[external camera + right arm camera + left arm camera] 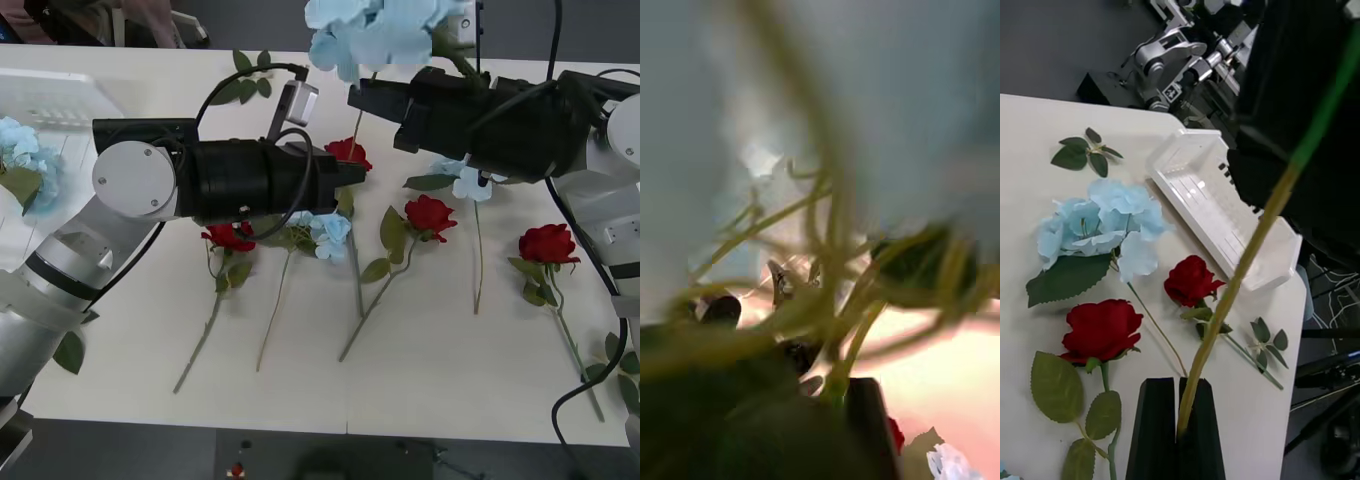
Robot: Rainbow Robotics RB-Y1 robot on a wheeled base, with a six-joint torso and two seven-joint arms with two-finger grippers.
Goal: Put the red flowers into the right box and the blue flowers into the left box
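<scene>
left pincer (1178, 420) clamped on a green stem (1247, 255) | right pincer (358, 98) raised blue flowers (375, 30), grip unclear | left wrist view showed right box (1225, 210) at counter (440, 380) edge

A white table (450, 370) carries loose green leaf sprigs, one near its far edge (243, 78) and another beside the white tray (1085, 151), with other machinery (1176, 56) beyond.

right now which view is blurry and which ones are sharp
Right wrist view: badly out of focus, green stems smeared close to the lens. Left wrist view: sharp on the roses and white box, near stem soft. Front view: mostly clear, evenly lit.
</scene>
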